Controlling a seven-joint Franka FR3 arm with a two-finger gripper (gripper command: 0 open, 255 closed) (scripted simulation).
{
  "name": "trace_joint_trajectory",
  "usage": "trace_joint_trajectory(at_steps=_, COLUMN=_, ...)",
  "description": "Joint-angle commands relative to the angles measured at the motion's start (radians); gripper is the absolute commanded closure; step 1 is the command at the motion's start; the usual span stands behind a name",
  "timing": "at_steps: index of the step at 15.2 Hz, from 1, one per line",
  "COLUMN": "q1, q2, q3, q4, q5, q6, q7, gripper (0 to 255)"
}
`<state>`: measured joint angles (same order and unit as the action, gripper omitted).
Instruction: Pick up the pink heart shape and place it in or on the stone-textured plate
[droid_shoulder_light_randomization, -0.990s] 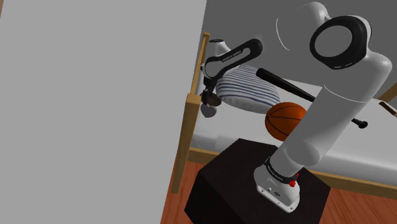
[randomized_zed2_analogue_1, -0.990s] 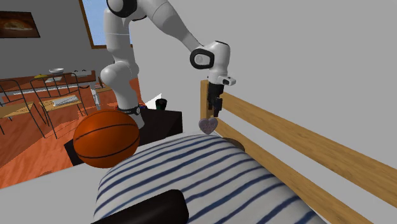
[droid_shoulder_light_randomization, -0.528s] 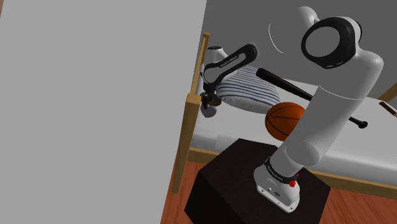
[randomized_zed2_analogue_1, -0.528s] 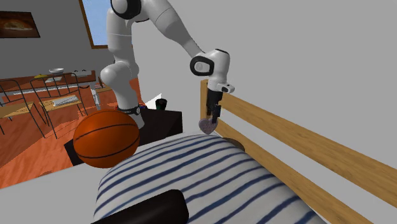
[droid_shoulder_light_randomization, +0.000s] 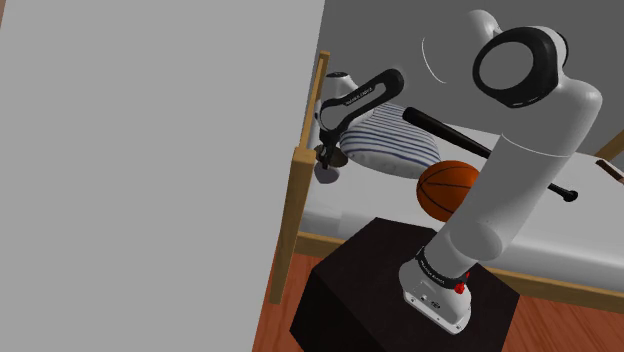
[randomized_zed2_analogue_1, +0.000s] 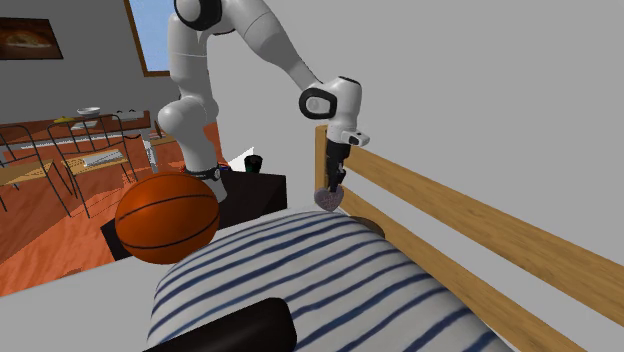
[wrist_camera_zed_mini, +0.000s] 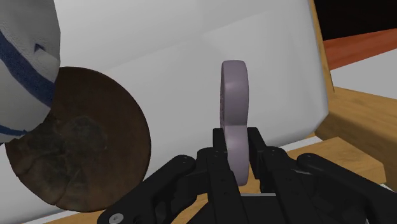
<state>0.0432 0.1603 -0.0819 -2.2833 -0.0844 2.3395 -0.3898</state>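
Bedroom setting: a bed (droid_shoulder_light_randomization: 560, 228) with a white mattress and a light wooden frame (droid_shoulder_light_randomization: 291, 200) stands against grey walls, on a reddish wood floor.

Heart (wrist_camera_zed_mini: 233, 114): rendered dull mauve-grey, smooth, a flat thick slab. In the wrist view it stands edge-on, long axis running out along the fingers, away from the hand. In the second exterior view it stands below the hand with its tip apparently downward, toward the mattress. It is standing on the mattress, near the corner post of the frame, not yet lifted.

Plate (wrist_camera_zed_mini: 83, 137): round, dark brown, with a mottled, rough surface. It lies flat on the mattress, one side tucked under the pillow (randomized_zed2_analogue_1: 300, 285), which is white with blue stripes. Heart and plate are apart; the heart sits off to the plate's side.

Gripper (wrist_camera_zed_mini: 236, 139): both black fingers are clamped on the heart's flat faces at its near end, the gap no wider than the slab.

Also on the bed: an orange basketball (randomized_zed2_analogue_1: 167, 218) and a black bat (droid_shoulder_light_randomization: 450, 135).
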Motion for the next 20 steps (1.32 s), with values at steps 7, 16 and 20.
trace_joint_trajectory(at_steps=7, q1=0.002, q2=-0.021, q3=0.002, q4=0.009, q5=-0.001, q6=-0.045, q7=-0.006, gripper=255)
trace_joint_trajectory(at_steps=16, q1=0.004, q2=-0.101, q3=0.003, q4=0.045, q5=-0.001, q6=-0.162, q7=-0.012, gripper=255)
trace_joint_trajectory(at_steps=20, q1=0.005, q2=-0.132, q3=0.003, q4=0.066, q5=-0.001, q6=-0.214, q7=-0.014, gripper=255)
